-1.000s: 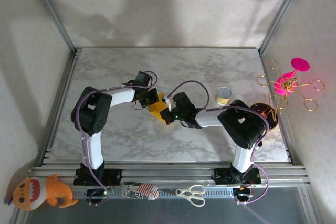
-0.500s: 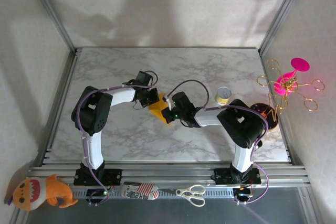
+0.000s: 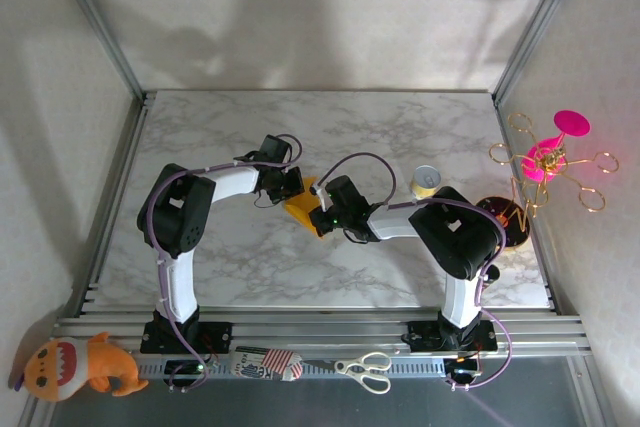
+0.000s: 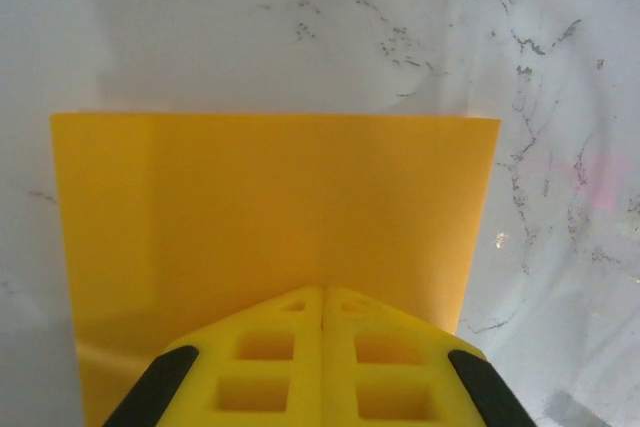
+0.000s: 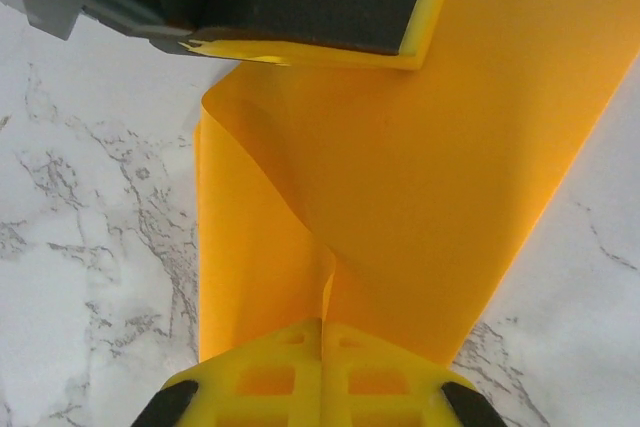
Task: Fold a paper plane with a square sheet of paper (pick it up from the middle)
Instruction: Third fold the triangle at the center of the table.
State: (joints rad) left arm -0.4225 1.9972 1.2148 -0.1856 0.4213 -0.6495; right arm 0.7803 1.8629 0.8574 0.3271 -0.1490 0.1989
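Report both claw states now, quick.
left claw: closed, pinching the square sheet of paper.
right claw: closed, pinching the same sheet.

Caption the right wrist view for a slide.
Right gripper and left gripper pinch opposite ends of the buckled square sheet of paper.

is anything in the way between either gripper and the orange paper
Nothing visible. The left gripper and the right gripper are each already shut on the square sheet of paper, holding it between them over the marble table.
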